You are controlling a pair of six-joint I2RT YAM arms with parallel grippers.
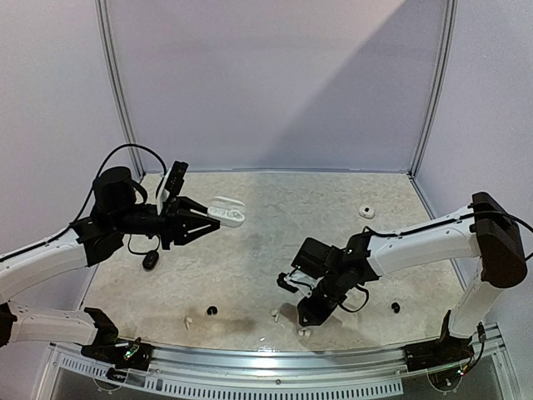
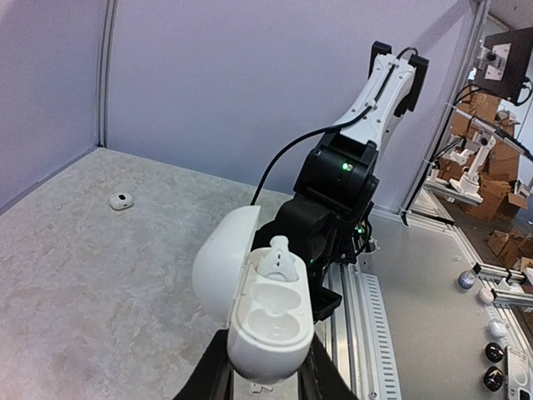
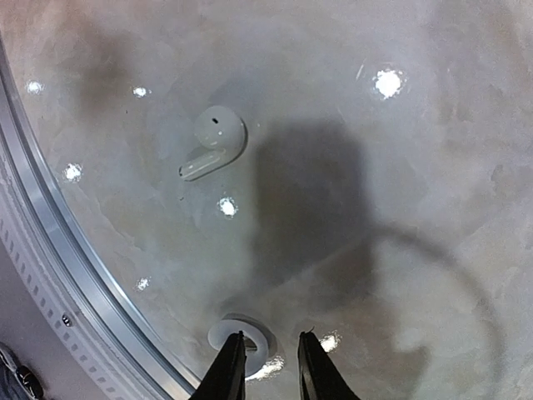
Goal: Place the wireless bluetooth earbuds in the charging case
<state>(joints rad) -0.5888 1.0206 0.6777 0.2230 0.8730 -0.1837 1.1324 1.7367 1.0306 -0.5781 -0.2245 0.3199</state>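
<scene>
My left gripper is shut on an open white charging case and holds it above the table at the left. In the left wrist view the case has its lid swung left. One white earbud sits in the far slot and the near slot is empty. My right gripper points down at the table's front. Its jaws stand slightly apart and hold nothing. A small white ring-shaped piece lies by its left fingertip. A white stemmed earbud lies farther off.
White earbuds lie at the front, and black ones. A black case lies at the left. A small white case lies at the back right. The metal front rail runs close to the right gripper.
</scene>
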